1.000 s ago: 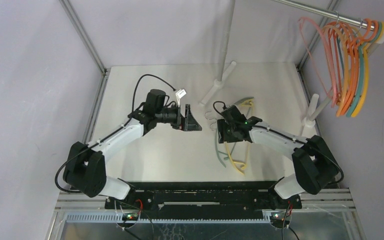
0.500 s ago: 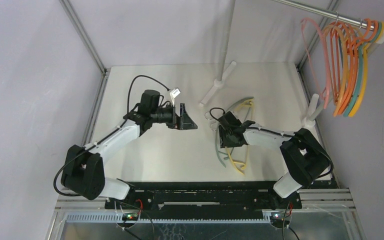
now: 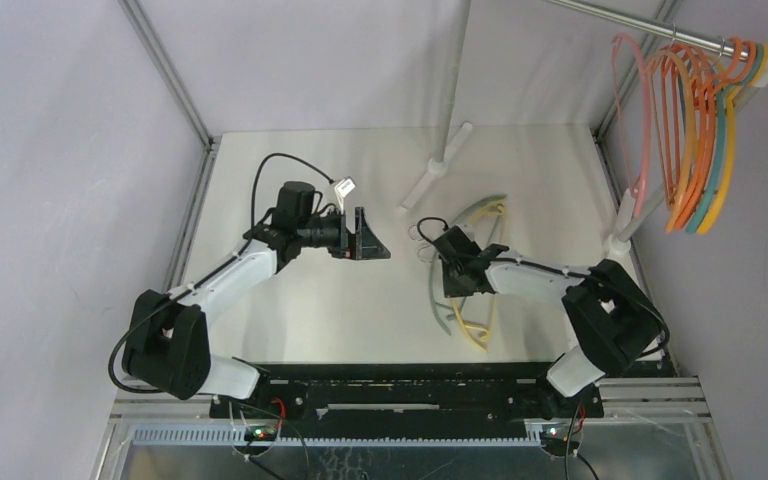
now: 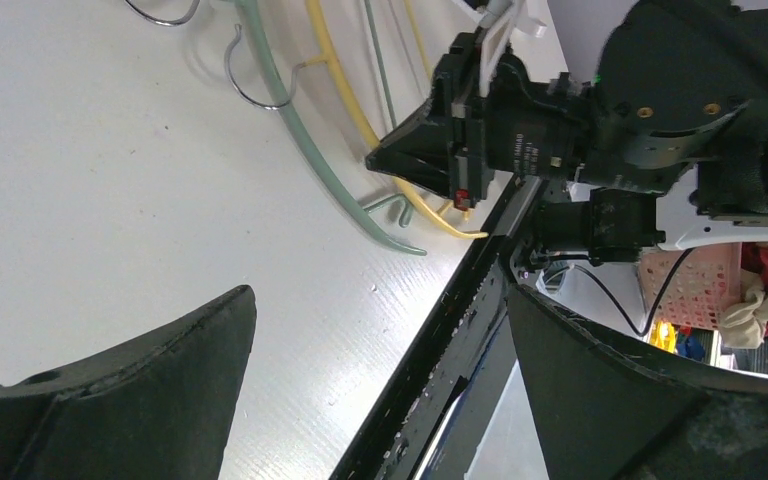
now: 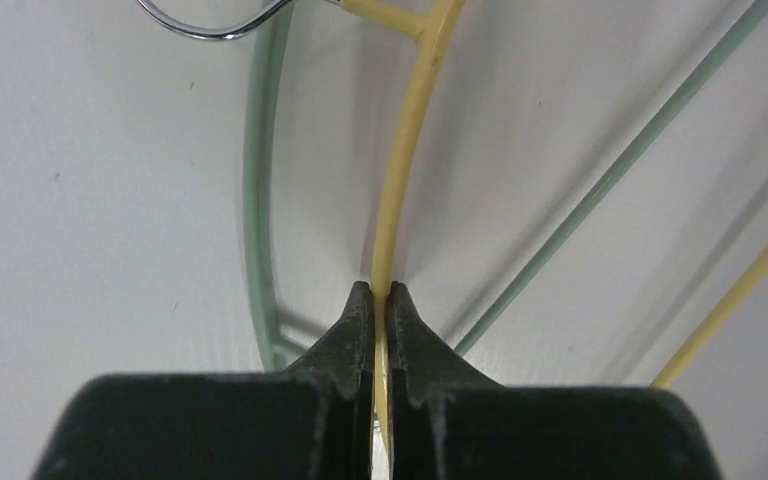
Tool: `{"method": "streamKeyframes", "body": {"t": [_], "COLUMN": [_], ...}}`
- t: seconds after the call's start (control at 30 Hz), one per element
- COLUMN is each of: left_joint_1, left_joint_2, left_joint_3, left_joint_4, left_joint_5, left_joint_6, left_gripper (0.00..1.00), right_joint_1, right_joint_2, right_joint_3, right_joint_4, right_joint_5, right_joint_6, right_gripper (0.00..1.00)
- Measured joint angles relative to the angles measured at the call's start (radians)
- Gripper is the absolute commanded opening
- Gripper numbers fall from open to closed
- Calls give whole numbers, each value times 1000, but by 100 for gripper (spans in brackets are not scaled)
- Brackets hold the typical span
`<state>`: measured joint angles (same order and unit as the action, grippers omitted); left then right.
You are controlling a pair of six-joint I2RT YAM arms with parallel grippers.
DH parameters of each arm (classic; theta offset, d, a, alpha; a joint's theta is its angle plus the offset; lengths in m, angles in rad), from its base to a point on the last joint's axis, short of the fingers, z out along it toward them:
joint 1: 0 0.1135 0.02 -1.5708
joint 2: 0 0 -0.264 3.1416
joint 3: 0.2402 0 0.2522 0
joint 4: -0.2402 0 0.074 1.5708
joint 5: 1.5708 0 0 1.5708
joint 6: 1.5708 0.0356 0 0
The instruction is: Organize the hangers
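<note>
Two white rack feet (image 3: 438,168): we log one at the far middle of the table (image 3: 290,310) and another at its right edge, both apart from the loose pair.
Steel rail (image 3: 640,22): upper right, above the table's far corner.
Black cable (image 3: 263,180): loops over the left arm, away from the hangers.
In the way: the right gripper (image 3: 457,277) and its wrist cover the middle of the loose pair in the top view.
Hung hangers (image 3: 698,140): a tight bunch of orange, yellow, teal and pink arcs on the rail, well apart from the table pair.
Yellow hanger (image 5: 405,170): a thin bowed bar with a short stub to a wire hook (image 5: 210,25), right of the table's centre. We cannot tell whether it rests flat.
Pale green hanger (image 5: 258,200): the same thin build, just beside the yellow one.
Axis: from above, both run far to near, with their hooks pointing left toward the left gripper (image 3: 368,235).
Right gripper, state: fingertips pinched together on the yellow hanger's bar.
Left gripper, state: jaws spread wide over bare table, left of the pair and facing it.
</note>
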<state>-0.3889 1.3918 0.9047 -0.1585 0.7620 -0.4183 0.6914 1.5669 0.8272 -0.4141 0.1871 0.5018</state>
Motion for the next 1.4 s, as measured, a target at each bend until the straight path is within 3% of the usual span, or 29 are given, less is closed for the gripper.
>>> {"method": "streamKeyframes", "body": {"t": [0.27, 0.53, 0.77, 1.0, 1.4], "left_joint_1": [8, 14, 16, 17, 32], "left_joint_2": [0, 0, 0, -21, -50], "left_joint_3": [0, 0, 0, -2, -47], "left_joint_4": [-2, -4, -4, -7, -7], "left_joint_5": [5, 10, 18, 19, 15], "left_joint_6": [2, 10, 10, 10, 11], "left_gripper": [99, 99, 99, 99, 99], "right_joint_1": [-58, -238, -341, -407, -546], "right_joint_2": [-263, -470, -426, -288, -168], "right_joint_3": [95, 218, 364, 570, 598], "right_joint_4": [-190, -193, -82, 198, 491], "right_joint_5": [-137, -287, -282, -301, -320], "right_joint_6": [1, 35, 89, 146, 307], "right_gripper": [0, 0, 0, 0, 0]}}
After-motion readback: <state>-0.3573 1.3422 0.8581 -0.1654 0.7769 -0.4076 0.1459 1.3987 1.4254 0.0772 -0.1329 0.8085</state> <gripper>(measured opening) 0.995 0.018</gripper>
